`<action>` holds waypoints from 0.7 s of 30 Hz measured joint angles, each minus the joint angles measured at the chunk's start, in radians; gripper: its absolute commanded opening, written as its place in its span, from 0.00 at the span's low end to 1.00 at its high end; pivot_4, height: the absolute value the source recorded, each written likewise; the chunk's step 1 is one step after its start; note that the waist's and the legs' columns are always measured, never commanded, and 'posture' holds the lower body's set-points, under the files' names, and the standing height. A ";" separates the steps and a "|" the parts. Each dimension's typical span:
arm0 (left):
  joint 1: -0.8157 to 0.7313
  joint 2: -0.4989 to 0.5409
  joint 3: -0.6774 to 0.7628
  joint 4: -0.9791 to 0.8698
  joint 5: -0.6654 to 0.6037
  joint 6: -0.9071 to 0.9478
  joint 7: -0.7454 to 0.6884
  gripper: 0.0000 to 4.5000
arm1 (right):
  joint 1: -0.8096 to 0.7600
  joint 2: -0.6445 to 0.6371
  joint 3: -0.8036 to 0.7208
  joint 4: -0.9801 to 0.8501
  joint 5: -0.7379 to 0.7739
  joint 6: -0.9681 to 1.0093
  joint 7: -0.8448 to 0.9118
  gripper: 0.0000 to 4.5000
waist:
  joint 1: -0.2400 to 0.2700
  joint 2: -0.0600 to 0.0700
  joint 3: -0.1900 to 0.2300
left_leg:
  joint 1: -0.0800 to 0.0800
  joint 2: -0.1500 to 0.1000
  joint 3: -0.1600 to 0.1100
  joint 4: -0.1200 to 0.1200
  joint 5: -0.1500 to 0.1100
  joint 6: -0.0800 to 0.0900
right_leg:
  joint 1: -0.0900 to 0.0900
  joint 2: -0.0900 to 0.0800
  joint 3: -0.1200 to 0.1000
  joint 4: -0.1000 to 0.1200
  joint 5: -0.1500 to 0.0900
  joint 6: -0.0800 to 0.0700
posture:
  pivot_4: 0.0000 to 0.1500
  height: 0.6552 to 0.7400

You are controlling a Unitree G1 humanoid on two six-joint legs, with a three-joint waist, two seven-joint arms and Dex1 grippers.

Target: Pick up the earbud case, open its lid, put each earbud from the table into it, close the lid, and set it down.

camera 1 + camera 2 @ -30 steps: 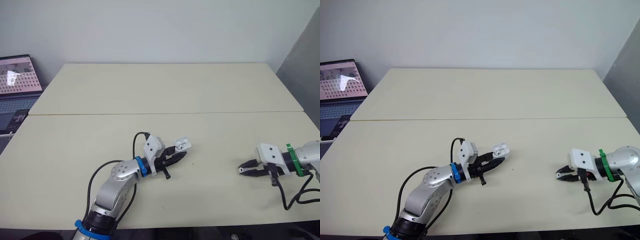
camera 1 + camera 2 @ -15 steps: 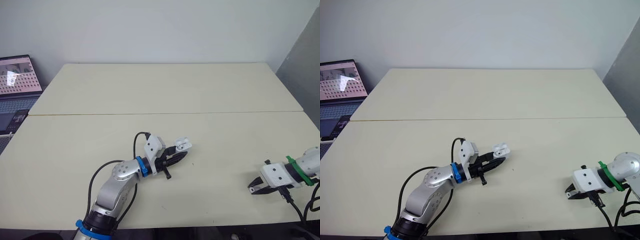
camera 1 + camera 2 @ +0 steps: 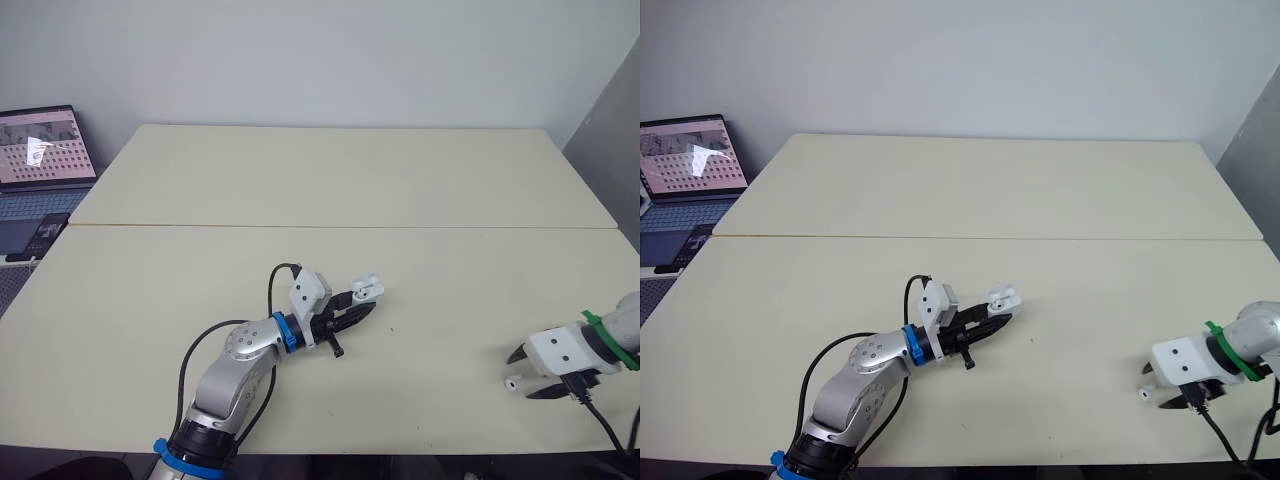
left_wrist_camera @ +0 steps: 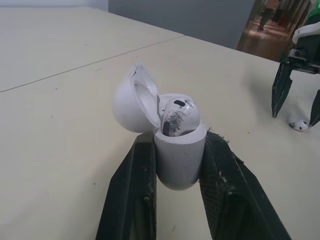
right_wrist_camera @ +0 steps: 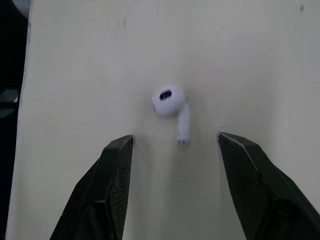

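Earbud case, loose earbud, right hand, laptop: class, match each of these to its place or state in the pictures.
Column A
1. earbud case
2. loose earbud
3. right hand
4. laptop

Column B
a. open, one finger on either side of the earbud
b. off the left side of the table, screen lit
c. lid open, gripped by the left hand
d. lying on the table

Pairs: 1-c, 2-d, 3-a, 4-b

Glossy white plastic earbud case (image 4: pixel 179 150)
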 measured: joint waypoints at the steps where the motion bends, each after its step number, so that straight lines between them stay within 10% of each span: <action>1: -0.001 0.000 0.000 0.002 0.000 0.000 -0.001 0.17 | 0.019 -0.015 -0.015 -0.052 -0.024 0.056 -0.020 0.61 | 0.000 0.000 0.000 | 0.000 0.000 0.000 0.000 0.000 0.000 | -0.001 0.000 0.000 0.000 0.000 0.000 | 1.00 1.00; 10: -0.025 0.000 0.000 0.033 0.002 -0.005 -0.019 0.17 | 0.065 -0.078 -0.041 -0.438 -0.104 0.440 -0.062 0.61 | -0.001 0.001 0.000 | -0.001 0.000 0.000 0.000 0.000 0.000 | -0.001 0.000 -0.001 0.000 0.000 0.000 | 1.00 1.00; 21: -0.034 0.001 -0.001 0.037 0.002 -0.018 -0.037 0.17 | 0.043 -0.054 0.073 -0.486 -0.174 0.509 -0.087 0.61 | -0.001 0.001 0.000 | 0.000 0.000 0.001 0.000 0.000 0.000 | -0.001 0.000 -0.001 0.000 0.000 0.000 | 1.00 1.00</action>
